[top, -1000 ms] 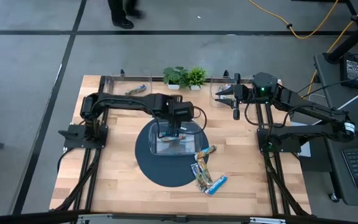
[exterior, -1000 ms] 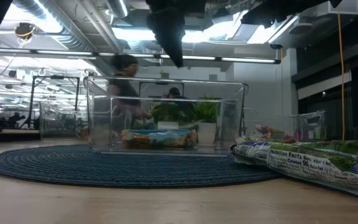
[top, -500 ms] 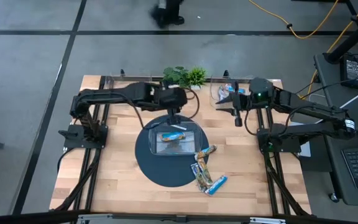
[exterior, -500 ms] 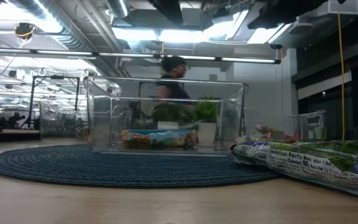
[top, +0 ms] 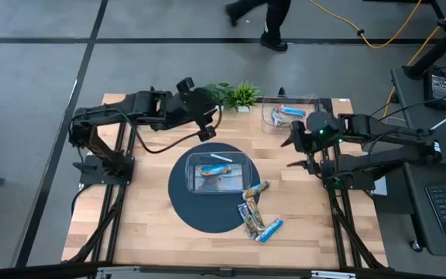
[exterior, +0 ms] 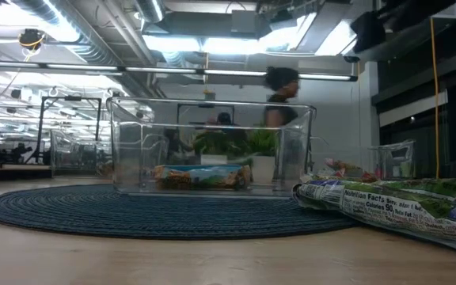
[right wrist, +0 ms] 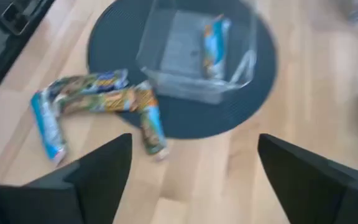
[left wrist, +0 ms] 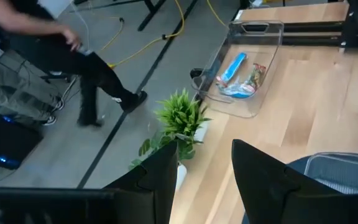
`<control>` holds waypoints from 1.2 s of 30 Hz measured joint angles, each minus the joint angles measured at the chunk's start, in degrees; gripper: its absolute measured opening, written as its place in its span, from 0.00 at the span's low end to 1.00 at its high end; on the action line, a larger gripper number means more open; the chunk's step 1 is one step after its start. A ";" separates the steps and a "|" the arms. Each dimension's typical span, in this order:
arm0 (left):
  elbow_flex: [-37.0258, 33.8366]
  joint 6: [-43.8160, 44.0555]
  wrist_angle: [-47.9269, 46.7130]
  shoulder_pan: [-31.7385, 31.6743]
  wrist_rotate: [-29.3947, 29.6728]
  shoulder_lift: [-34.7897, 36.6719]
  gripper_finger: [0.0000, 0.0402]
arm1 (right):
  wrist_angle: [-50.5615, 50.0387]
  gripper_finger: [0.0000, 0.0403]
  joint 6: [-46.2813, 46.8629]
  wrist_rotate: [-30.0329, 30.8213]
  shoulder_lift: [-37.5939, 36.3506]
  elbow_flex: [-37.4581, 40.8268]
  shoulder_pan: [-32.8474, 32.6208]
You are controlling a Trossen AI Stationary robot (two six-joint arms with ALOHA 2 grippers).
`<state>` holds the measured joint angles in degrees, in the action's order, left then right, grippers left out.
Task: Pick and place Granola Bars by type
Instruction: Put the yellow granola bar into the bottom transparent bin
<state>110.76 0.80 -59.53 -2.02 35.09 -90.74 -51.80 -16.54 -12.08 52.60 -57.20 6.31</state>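
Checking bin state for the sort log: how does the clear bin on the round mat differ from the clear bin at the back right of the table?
The bin on the mat sits mid-table on the dark round mat; the back-right bin stands on bare wood at the table's edge. The mat bin sits apart from the potted plant; the back-right bin stands just beside it. Both are clear, open-topped, and hold one or more wrapped bars, including a blue one.

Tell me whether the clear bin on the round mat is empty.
Not empty. The clear bin on the round mat holds a single blue and brownish bar on its floor.
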 joint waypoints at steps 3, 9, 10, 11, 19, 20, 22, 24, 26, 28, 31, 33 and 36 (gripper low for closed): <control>0.00 0.00 -0.15 0.00 -0.08 0.58 0.36 | -0.68 0.89 1.30 0.69 0.87 1.50 -2.45; 0.00 0.62 0.05 0.00 -0.14 0.81 0.36 | 2.26 0.87 1.23 4.04 4.92 6.50 -6.25; 0.00 0.83 0.05 0.00 -0.13 0.81 0.36 | 2.94 0.87 1.24 4.07 5.92 7.14 -6.72; 0.00 0.94 0.05 0.00 -0.13 0.81 0.36 | 3.61 0.87 1.27 4.09 7.00 7.70 -7.27; 0.00 1.03 0.05 0.04 -0.70 0.81 0.36 | 6.50 0.87 1.21 4.09 16.64 9.13 -9.60; 0.00 1.03 0.05 0.04 -0.81 0.81 0.36 | 7.56 0.87 1.19 4.09 17.64 9.14 -9.60; 0.00 1.01 0.05 0.04 -1.74 0.81 0.36 | 9.93 0.87 1.12 4.09 19.75 9.12 -9.60; 0.00 1.01 0.03 0.04 -2.26 0.81 0.36 | 11.93 0.87 1.10 4.09 21.64 9.14 -9.60; 0.00 1.02 0.03 0.04 -2.32 0.81 0.36 | 13.38 0.87 1.10 4.09 23.27 9.12 -9.60; 0.00 1.02 0.03 0.04 -2.39 0.81 0.36 | 14.17 0.87 1.10 4.09 24.84 9.12 -9.60; 0.00 1.01 0.03 0.04 -3.15 0.81 0.36 | 15.25 0.87 1.33 4.04 27.11 9.12 -9.60; 0.00 1.01 0.01 0.04 -3.25 0.81 0.36 | 15.58 0.87 1.34 4.04 28.87 9.12 -9.58; 0.00 1.01 0.01 0.04 -3.28 0.81 0.36 | 16.73 0.87 1.32 4.02 31.37 9.12 -9.58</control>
<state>110.76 1.80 -59.53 -1.98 31.81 -89.93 -35.07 -15.22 -8.05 83.97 -48.07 -3.27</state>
